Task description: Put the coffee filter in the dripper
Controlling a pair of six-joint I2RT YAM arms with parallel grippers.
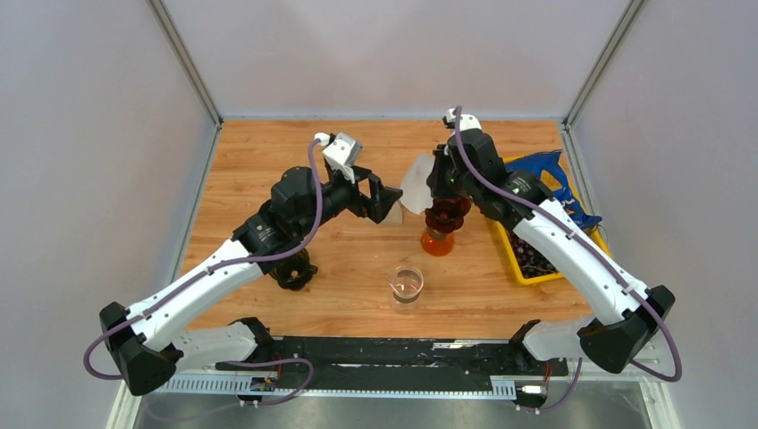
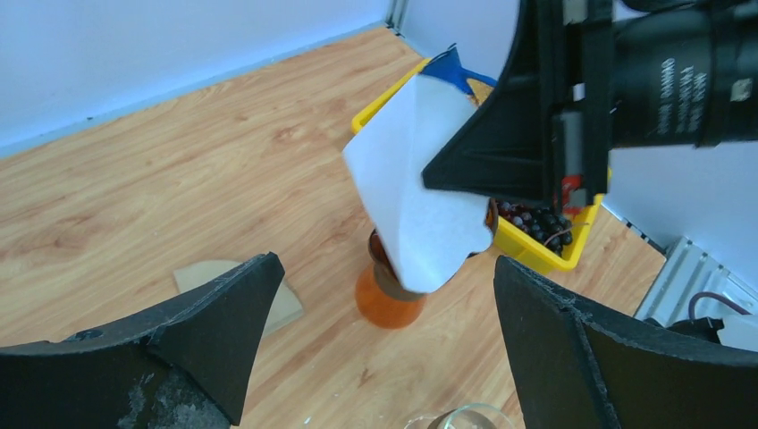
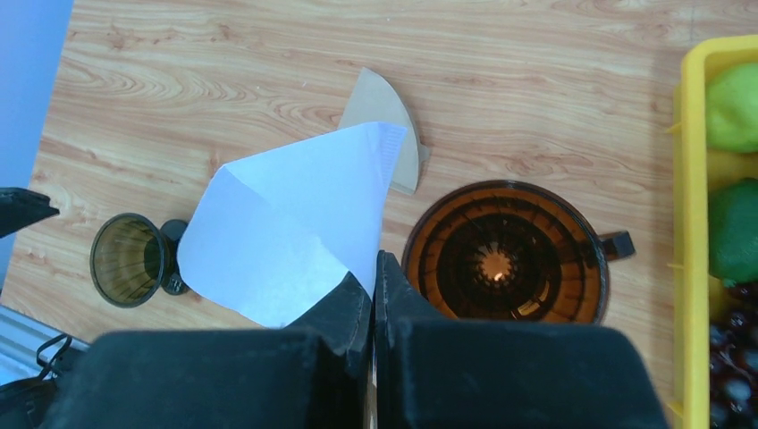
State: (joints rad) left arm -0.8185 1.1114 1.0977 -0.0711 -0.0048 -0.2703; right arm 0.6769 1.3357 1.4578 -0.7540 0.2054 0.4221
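Note:
The amber dripper stands on an orange base mid-table, its mouth open and empty in the right wrist view. My right gripper is shut on the edge of a white paper coffee filter and holds it in the air just left of the dripper's rim. In the top view the filter hangs left of the right gripper. My left gripper is open and empty, left of the filter and pointing at it. The left wrist view shows the filter in front of the dripper.
A brown paper filter lies flat on the table left of the dripper. A small dark cup stands left, a glass beaker in front. A yellow tray with grapes and green fruit and a blue bag sit right.

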